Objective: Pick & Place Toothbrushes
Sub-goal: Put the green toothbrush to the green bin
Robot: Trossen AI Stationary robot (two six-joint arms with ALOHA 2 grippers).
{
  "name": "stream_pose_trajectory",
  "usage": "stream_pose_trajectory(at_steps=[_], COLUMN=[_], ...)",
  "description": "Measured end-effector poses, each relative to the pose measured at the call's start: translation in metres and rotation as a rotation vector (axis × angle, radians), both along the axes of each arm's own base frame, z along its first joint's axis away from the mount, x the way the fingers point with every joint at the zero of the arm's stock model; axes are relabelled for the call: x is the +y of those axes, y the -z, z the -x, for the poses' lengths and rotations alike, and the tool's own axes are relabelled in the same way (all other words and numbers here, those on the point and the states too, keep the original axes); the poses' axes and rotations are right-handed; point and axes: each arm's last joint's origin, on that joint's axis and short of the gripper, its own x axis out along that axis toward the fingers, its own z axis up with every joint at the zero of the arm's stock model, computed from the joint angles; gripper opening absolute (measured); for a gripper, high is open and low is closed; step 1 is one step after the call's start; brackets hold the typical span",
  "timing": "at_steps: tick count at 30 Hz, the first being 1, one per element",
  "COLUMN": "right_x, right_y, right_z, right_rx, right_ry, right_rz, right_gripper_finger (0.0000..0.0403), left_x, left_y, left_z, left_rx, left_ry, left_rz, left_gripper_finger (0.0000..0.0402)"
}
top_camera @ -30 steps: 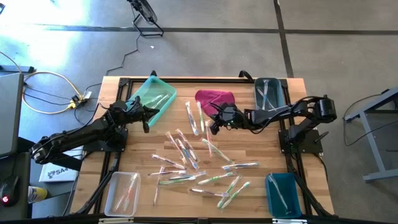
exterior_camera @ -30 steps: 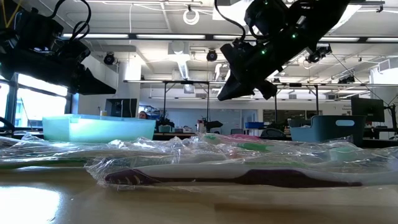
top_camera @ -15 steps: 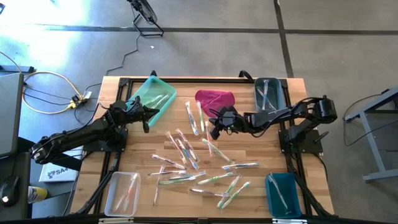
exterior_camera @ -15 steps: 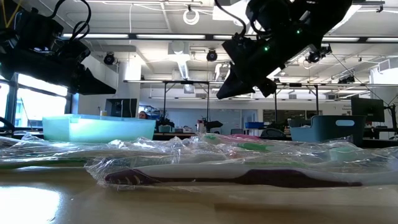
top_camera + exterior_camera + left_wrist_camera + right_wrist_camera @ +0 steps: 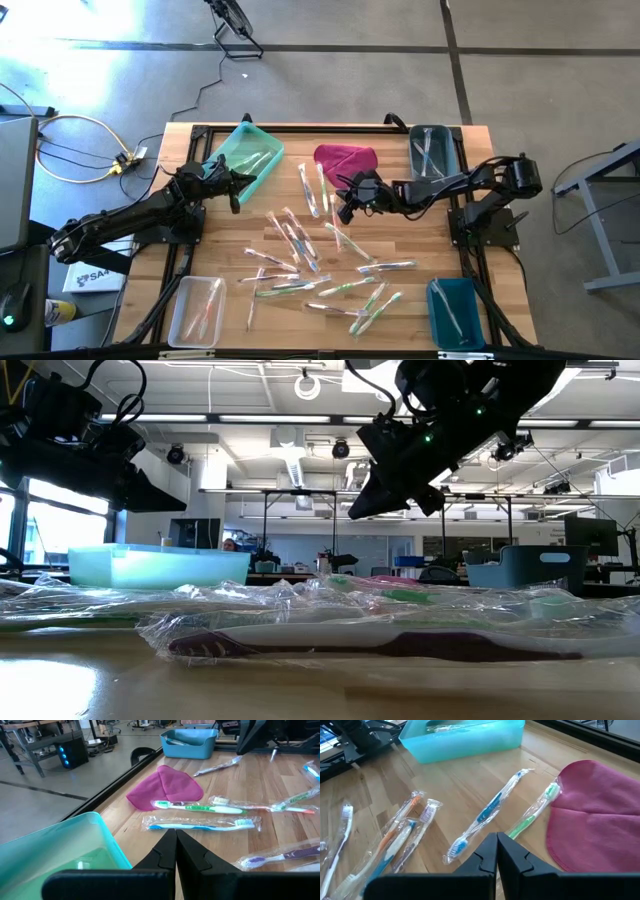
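Several wrapped toothbrushes [image 5: 320, 255] lie flat and scattered on the middle of the wooden table; one with a purple handle [image 5: 400, 645] lies nearest the low camera. My left gripper [image 5: 237, 192] hovers shut beside the teal bin [image 5: 243, 152], holding nothing. My right gripper [image 5: 344, 210] hovers shut above the table just near of the magenta cloth [image 5: 345, 160], also holding nothing. Ahead of its fingers [image 5: 496, 845] lie a blue-handled toothbrush [image 5: 485, 815] and a green one [image 5: 535, 810]. The same two, blue [image 5: 200, 824] and green [image 5: 200, 808], show past the left fingers [image 5: 175, 840].
Four bins stand at the table's corners: the teal one at far left, a grey-blue one [image 5: 433, 150] at far right, a clear one [image 5: 197, 310] at near left, a blue one [image 5: 455, 313] at near right; each holds toothbrushes. Cables lie on the floor at left.
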Motion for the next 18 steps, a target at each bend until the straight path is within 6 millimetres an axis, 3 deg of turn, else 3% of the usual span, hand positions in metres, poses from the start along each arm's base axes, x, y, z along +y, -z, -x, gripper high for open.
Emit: stream_pose_trajectory(at_steps=[18], right_x=[0.0068], right_y=[-0.0010], right_z=[-0.0008], right_rx=[0.006], right_ry=[-0.026], right_rz=[0.047], right_gripper_finger=[0.0002], left_x=[-0.0004], left_y=[0.0010], left_z=[0.0000], left_rx=[-0.009], left_ry=[0.004], left_rz=[0.047], left_gripper_finger=[0.0000])
